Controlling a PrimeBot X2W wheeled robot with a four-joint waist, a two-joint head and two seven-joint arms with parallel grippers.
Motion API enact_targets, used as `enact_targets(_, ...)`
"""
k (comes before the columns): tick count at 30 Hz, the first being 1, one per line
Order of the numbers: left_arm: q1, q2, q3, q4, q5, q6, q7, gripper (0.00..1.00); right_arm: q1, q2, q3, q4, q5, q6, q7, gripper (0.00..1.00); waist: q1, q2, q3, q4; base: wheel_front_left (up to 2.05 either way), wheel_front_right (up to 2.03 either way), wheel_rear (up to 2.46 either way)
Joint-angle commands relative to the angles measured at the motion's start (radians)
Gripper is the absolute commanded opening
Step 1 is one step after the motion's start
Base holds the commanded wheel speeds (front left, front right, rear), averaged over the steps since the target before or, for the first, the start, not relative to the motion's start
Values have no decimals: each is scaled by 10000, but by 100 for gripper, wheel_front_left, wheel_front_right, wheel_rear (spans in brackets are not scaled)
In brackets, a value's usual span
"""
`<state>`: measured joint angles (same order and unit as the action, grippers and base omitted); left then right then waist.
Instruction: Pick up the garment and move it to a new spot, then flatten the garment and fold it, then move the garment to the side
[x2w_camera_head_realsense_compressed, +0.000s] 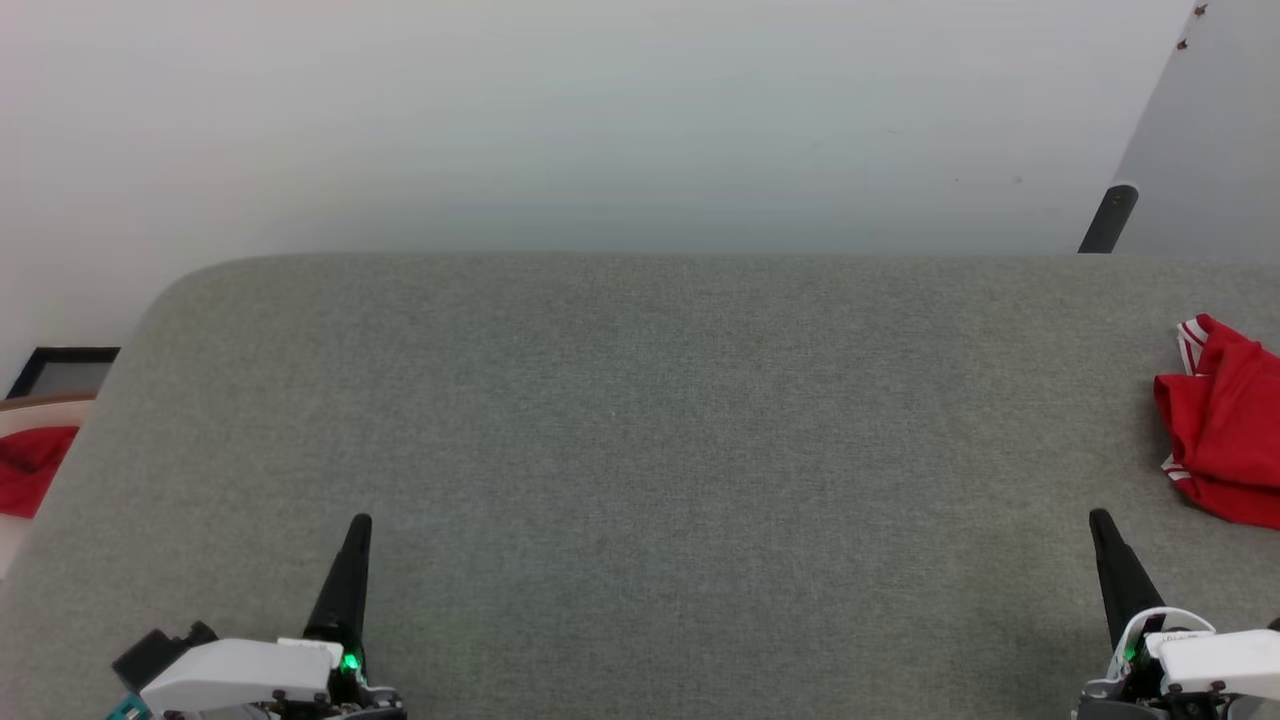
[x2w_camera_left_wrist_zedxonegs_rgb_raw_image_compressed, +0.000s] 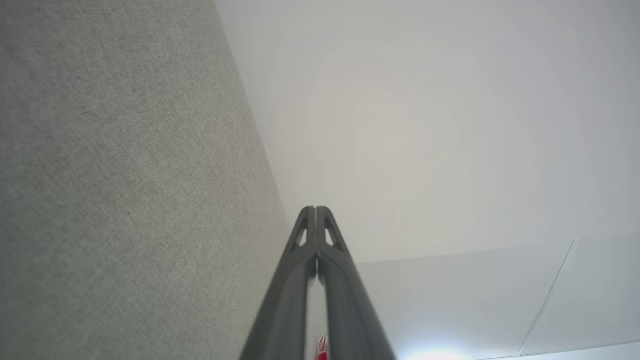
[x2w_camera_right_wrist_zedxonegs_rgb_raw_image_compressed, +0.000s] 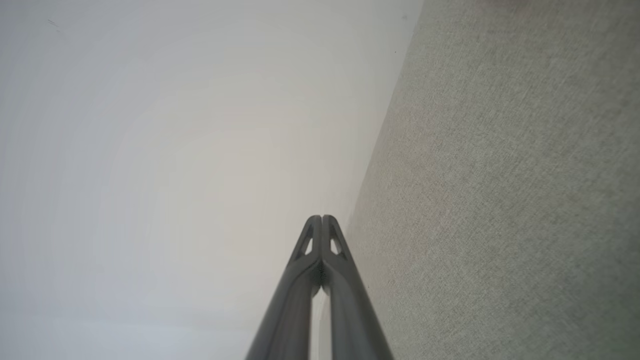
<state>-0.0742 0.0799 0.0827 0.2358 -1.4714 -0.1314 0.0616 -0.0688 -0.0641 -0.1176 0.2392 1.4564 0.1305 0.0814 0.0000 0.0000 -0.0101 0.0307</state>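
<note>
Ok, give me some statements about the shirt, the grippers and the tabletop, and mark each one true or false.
1. The garment lies crumpled on the grey surface, towards the robot's right. True.
2. The left gripper has its jaws wide open. False: its jaws are shut together, with nothing between them.
3. The right gripper is gripping the garment. False: its jaws are shut on nothing, apart from the garment.
4. Another red cloth sits off the surface, on the robot's left. True.

Garment (x2w_camera_head_realsense_compressed: 1225, 440): red, white-striped trim, crumpled heap, far right edge of grey surface (x2w_camera_head_realsense_compressed: 640, 450).
</note>
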Motion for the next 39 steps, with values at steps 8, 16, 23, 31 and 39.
enact_targets(8,-231,-91,112,30,-677,13,197,0,-267,60,30,4,699,4,157,0,0,0,50,-113,0,0,0)
enact_targets(16,-300,-164,170,69,-1098,14,345,0,-356,116,41,34,1141,4,256,0,0,0,89,-205,0,0,0)
enact_targets(23,-384,-234,225,108,-1503,14,454,0,-485,165,49,60,1573,4,352,0,0,0,128,-297,0,0,0)
enact_targets(31,-394,-240,237,107,-1498,15,485,0,-434,164,50,61,1582,4,348,0,0,0,132,-307,0,0,0)
enact_targets(39,-394,-251,249,107,-1483,15,498,0,-434,163,49,61,1582,4,349,0,0,0,132,-307,0,0,0)
